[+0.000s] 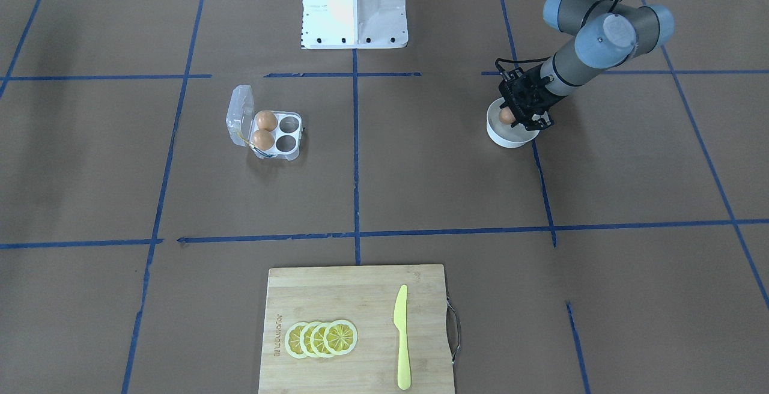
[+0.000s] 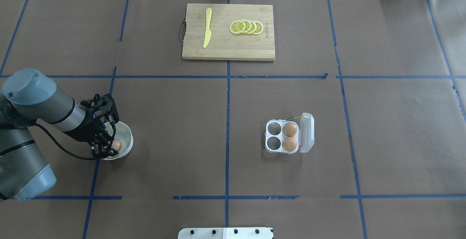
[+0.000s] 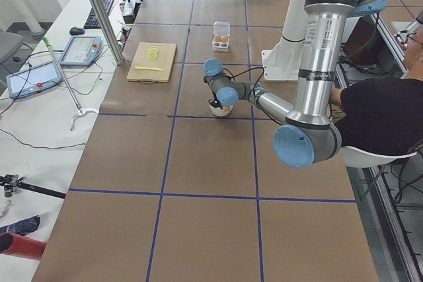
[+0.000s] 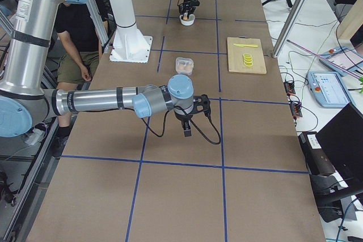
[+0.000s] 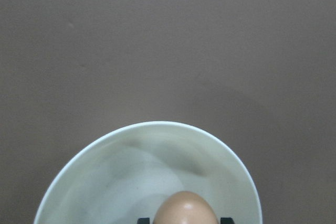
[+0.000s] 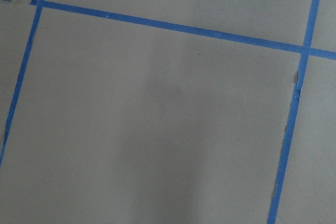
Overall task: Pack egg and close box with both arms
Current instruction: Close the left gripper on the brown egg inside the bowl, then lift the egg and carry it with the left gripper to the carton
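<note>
The egg is in the white bowl at the table's left. My left gripper reaches into the bowl with its fingertips on either side of the egg, closed on it. The left wrist view shows the egg low in the bowl between the two tips. The clear box stands right of centre with its lid open. It holds two eggs in the cups by the lid, and two cups are empty. My right gripper hovers over bare table and shows only in the exterior right view, so I cannot tell its state.
A bamboo cutting board at the far middle carries a yellow knife and lemon slices. The white pedestal stands at the robot's edge. Blue tape lines grid the brown table. A seated person is beside the robot.
</note>
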Controlling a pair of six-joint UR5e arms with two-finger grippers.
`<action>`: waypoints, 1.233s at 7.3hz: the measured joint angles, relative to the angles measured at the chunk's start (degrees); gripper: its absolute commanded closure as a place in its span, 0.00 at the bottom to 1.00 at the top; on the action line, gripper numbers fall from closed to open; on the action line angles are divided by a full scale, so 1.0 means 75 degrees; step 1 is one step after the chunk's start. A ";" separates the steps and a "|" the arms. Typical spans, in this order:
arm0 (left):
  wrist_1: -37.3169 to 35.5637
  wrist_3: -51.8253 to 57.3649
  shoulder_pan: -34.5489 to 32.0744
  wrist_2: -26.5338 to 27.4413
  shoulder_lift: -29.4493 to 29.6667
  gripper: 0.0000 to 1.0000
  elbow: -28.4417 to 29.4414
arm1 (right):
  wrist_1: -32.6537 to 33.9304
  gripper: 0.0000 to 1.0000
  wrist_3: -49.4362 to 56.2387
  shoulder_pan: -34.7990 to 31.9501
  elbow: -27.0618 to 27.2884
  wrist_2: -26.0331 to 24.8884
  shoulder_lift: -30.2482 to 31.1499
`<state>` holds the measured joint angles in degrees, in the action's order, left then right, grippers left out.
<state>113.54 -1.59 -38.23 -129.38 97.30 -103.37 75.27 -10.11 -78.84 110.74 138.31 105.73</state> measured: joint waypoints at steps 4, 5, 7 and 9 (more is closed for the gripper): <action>-0.0035 -0.0617 -0.0410 0.0061 0.0111 1.00 -0.0590 | 0.0007 0.00 -0.0011 0.0000 0.0000 0.0004 -0.0011; -0.0051 -0.1300 -0.0389 0.0149 0.0395 1.00 -0.0577 | 0.0007 0.00 -0.0012 0.0000 0.0001 0.0004 -0.0012; -0.0347 -0.3015 0.0037 0.0576 0.1350 1.00 -0.0475 | 0.0000 0.00 -0.0009 0.0000 0.0001 0.0004 -0.0012; -0.0884 -0.4673 0.0674 0.1178 0.2873 1.00 0.0196 | -0.0002 0.00 -0.0002 0.0000 -0.0001 0.0012 -0.0012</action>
<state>106.92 -36.64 -33.18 -120.54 118.85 -101.90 75.25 -10.12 -78.84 110.73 138.40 105.64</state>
